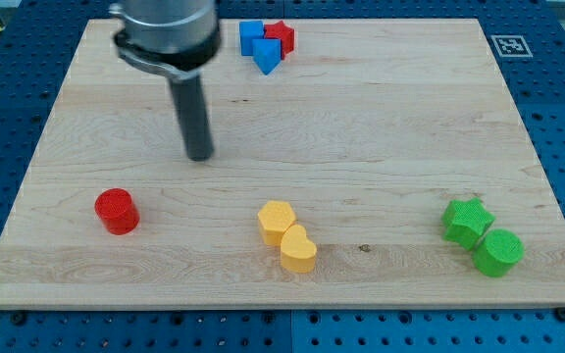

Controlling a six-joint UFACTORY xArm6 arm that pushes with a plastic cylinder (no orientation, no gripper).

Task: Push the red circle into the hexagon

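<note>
A red circle block (117,211) lies at the view's lower left on the wooden board (381,127). A yellow hexagon block (277,220) lies at the bottom middle, touching a yellow heart block (298,249) just below and right of it. My tip (199,154) is on the board above and to the right of the red circle, well apart from it, and up and left of the yellow hexagon. The rod rises to the arm's dark housing at the view's top.
A blue cube (252,36), a blue triangular block (267,56) and a red star-like block (282,37) cluster at the top middle. A green star (467,221) and a green circle (498,252) touch at the lower right. The board's edges border a blue perforated table.
</note>
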